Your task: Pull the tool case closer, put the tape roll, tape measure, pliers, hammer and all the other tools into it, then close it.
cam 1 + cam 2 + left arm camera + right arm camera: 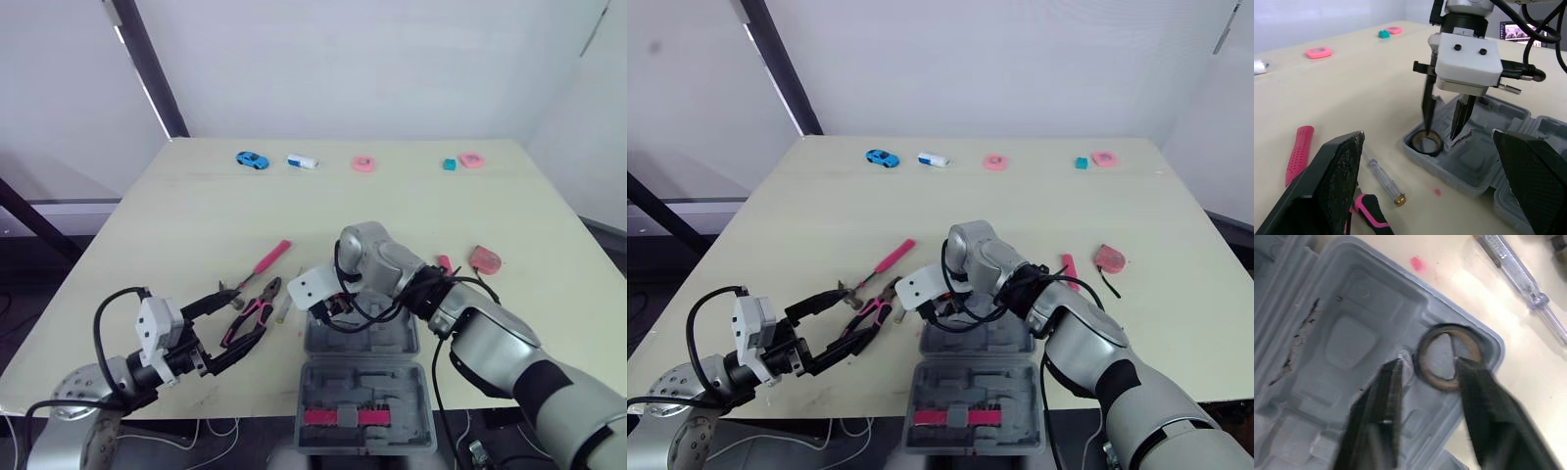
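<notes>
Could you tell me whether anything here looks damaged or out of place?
The case has a dark, jagged mark along one inner wall, like a crack or scuff, across the tray from the tape roll.

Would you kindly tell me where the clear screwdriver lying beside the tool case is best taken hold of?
Grip the clear screwdriver mid-handle, from straight above, closing across its length. It lies flat on the table, slim and round, with bare table on both long sides. Mind the tool case nearby.
</notes>
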`<state>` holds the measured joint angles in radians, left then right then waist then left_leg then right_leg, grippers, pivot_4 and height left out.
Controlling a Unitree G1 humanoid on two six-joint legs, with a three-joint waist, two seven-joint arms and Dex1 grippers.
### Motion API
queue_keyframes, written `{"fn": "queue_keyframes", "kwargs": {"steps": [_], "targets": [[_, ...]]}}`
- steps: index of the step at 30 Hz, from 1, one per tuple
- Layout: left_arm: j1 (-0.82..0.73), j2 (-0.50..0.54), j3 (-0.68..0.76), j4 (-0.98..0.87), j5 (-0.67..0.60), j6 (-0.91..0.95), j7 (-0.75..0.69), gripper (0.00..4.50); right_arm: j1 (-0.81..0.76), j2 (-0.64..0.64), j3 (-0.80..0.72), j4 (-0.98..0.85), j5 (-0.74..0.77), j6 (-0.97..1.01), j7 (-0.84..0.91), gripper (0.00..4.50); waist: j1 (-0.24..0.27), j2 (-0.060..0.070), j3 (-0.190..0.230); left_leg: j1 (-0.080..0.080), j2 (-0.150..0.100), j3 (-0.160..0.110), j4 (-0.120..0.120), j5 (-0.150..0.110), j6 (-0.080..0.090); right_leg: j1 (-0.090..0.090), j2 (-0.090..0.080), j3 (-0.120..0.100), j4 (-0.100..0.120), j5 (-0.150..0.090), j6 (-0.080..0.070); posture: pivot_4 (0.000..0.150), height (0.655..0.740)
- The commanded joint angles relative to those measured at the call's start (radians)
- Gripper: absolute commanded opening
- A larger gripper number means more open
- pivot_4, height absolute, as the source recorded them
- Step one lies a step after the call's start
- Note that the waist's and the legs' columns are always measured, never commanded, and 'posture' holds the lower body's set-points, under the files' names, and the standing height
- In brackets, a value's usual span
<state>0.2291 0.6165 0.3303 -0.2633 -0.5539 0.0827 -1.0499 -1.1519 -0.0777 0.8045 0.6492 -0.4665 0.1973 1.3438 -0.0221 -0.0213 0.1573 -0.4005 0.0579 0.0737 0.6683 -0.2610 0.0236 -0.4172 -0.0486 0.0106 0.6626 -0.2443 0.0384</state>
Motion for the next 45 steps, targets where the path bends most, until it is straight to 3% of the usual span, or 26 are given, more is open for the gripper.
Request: {"fn": "queue_keyframes", "kwargs": {"steps": [1,8,15,19,27,37,41,45], "targets": [[-0.009,0.009,-0.003,-0.003,-0.008,-0.004,-0.008,4.5,-0.004,-0.004,-0.035,-0.051,0.01,0.02,0.003,1.61,0.0,0.0,0.0,0.0,0.0,0.0,0.0,0.0,0.0,0.0,0.0,0.0,0.0,0.0,0.0,0.15,0.74],[-0.016,0.013,-0.009,0.0,-0.01,-0.005,-0.01,4.5,0.037,-0.028,-0.093,-0.162,0.048,0.102,-0.002,1.61,-0.004,0.0,0.0,0.0,0.0,0.0,0.0,0.0,0.0,0.0,0.0,0.0,0.0,0.0,0.0,0.15,0.74],[-0.019,0.02,0.001,0.008,-0.017,-0.006,-0.02,4.5,0.308,-0.062,-0.39,-0.435,0.266,0.264,-0.159,1.61,0.0,-0.001,0.0,0.0,0.0,-0.001,0.0,0.0,0.0,0.001,-0.001,0.0,-0.001,0.0,0.0,0.15,0.74],[-0.034,0.028,0.001,0.024,-0.022,-0.002,-0.032,4.5,0.404,-0.07,-0.46,-0.485,0.332,0.277,-0.242,1.61,0.0,-0.001,0.0,0.0,0.0,-0.001,0.0,0.0,0.0,0.0,-0.001,0.0,0.0,0.0,0.0,0.15,0.74],[-0.106,0.06,-0.01,0.109,-0.019,-0.002,-0.087,4.5,0.485,0.006,-0.499,-0.35,0.438,0.182,-0.345,1.61,-0.017,-0.001,0.0,0.0,0.0,-0.001,-0.001,0.0,0.0,0.001,0.0,0.0,0.0,0.001,0.001,0.15,0.74],[-0.151,0.066,-0.031,0.147,-0.008,-0.002,-0.116,4.5,0.45,0.0,-0.414,-0.049,0.357,0.019,-0.404,1.61,-0.022,-0.001,0.0,0.0,0.0,-0.001,-0.001,0.0,0.0,0.0,0.0,0.001,0.0,0.001,0.001,0.15,0.74],[-0.157,0.067,-0.034,0.154,-0.006,-0.006,-0.124,4.5,0.454,0.001,-0.401,-0.054,0.353,0.05,-0.41,1.61,-0.021,-0.001,0.0,0.001,0.0,-0.002,-0.001,0.0,0.0,0.001,0.0,0.001,0.0,0.001,0.001,0.15,0.74],[-0.155,0.064,-0.03,0.17,-0.003,-0.018,-0.134,4.5,0.466,0.012,-0.443,-0.178,0.414,0.052,-0.403,1.61,-0.02,-0.001,0.0,0.001,0.0,-0.002,-0.001,0.0,0.0,0.001,0.0,0.001,0.0,0.001,0.001,0.15,0.74]]}}
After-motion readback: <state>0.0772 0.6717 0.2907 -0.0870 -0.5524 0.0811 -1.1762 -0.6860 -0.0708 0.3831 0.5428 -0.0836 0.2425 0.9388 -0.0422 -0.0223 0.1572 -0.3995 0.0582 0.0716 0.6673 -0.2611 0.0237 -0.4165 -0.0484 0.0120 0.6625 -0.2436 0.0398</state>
